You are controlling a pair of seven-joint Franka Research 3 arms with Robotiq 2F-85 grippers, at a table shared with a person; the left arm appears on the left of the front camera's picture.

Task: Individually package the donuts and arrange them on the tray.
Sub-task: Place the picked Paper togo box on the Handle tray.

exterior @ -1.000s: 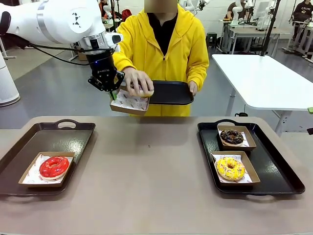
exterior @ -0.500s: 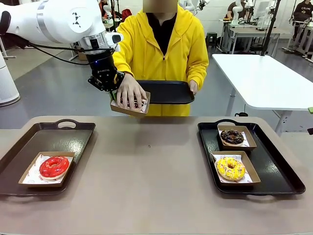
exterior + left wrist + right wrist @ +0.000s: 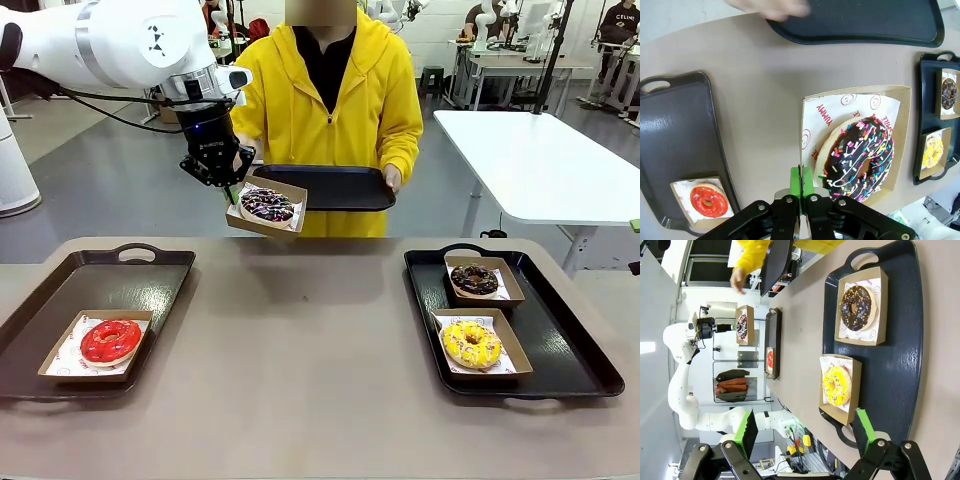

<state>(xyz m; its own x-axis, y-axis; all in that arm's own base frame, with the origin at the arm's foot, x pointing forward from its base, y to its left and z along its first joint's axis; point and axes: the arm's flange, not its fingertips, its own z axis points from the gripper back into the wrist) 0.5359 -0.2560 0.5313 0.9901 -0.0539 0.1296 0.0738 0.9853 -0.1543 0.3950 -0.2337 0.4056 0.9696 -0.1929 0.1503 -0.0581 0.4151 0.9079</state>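
The left gripper point(image 3: 228, 192), black with green pads, sits in the upper left of the front view with its fingers pressed together on the near rim of a shallow brown cardboard box lined with printed white paper point(image 3: 288, 218), holding it in the air above the far edge of the table. In the left wrist view the pads point(image 3: 801, 181) pinch the box wall at the bottom centre of the frame, just beside the chocolate-glazed ring donut with coloured sprinkles point(image 3: 857, 159) lying in it.

That box looks light but floppy, held by one thin edge, so it may sag or tip under the donut's weight. The donut itself looks soft, with a glaze that would smear, so I'd say the cardboard rim is the right place to hold, never the icing.

Behind it a person in a yellow hoodie holds a dark rectangular tray point(image 3: 345, 187) at centre top.

At lower left, a black handled tray point(image 3: 150, 272) carries one box with the glossy red donut point(image 3: 110, 340). At lower right, another black tray point(image 3: 560, 345) holds two boxes: the dark donut with pale sprinkles point(image 3: 474, 279) behind, the yellow sprinkled donut point(image 3: 471, 343) in front.

The right gripper point(image 3: 805, 432) hangs above that right-hand tray, its fingers spread wide and holding nothing.
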